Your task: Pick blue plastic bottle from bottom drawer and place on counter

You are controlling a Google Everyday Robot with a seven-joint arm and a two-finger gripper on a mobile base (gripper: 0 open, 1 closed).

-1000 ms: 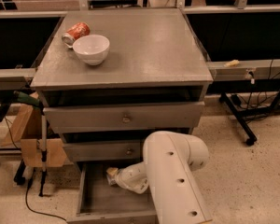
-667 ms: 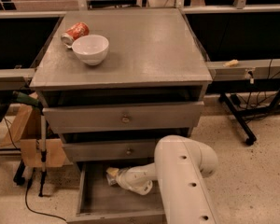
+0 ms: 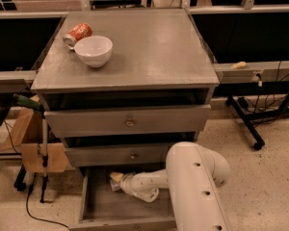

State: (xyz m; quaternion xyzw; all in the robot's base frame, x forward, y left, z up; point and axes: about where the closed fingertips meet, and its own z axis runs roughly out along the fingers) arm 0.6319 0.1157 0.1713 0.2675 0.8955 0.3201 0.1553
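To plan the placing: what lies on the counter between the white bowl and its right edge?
Nothing; in the camera view that stretch of the counter beside the white bowl is bare. The gripper is inside the bottom drawer.

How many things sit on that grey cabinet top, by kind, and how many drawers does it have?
Orange-red can: 1
White bowl: 1
Drawers: 3
Total: 5
The gripper is inside the bottom drawer, toward its left side.
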